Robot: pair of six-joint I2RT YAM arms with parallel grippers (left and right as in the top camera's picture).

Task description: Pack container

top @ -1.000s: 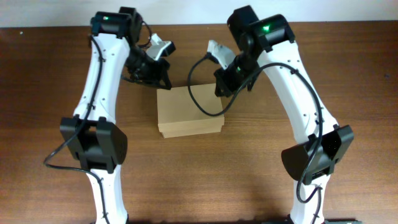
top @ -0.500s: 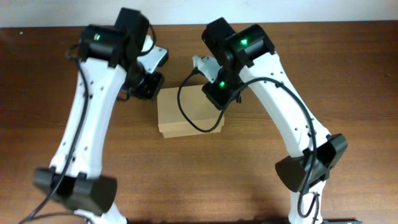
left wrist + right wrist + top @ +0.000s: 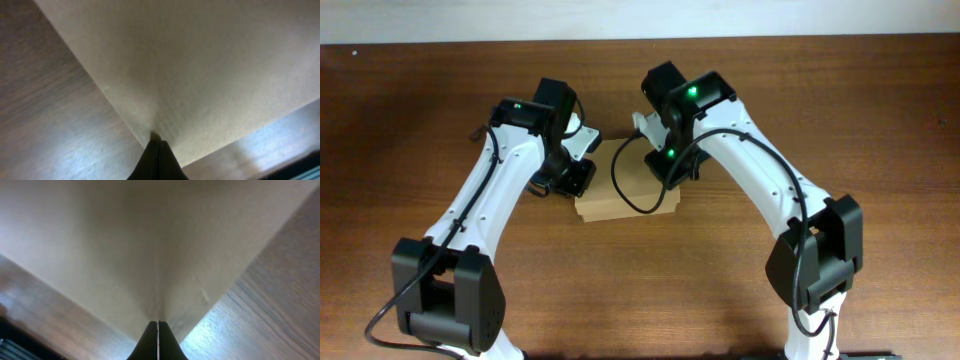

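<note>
The container (image 3: pixel 626 196) is a plain tan cardboard box lying closed at the middle of the wooden table. My left gripper (image 3: pixel 580 177) is at the box's left edge and my right gripper (image 3: pixel 667 170) is at its right edge. In the left wrist view the shut fingertips (image 3: pixel 156 143) touch the box's flat top (image 3: pixel 200 65) near its edge. In the right wrist view the shut fingertips (image 3: pixel 158 325) touch the box top (image 3: pixel 150 240) near its edge too. Neither gripper holds anything.
The brown wooden table (image 3: pixel 640 290) runs all around the box. A pale wall strip (image 3: pixel 640 18) lies along the far edge. The arm bases stand at the near left and near right.
Both grippers have moved from behind the box towards me and down onto its left and right top edges. The box has stayed in place.
</note>
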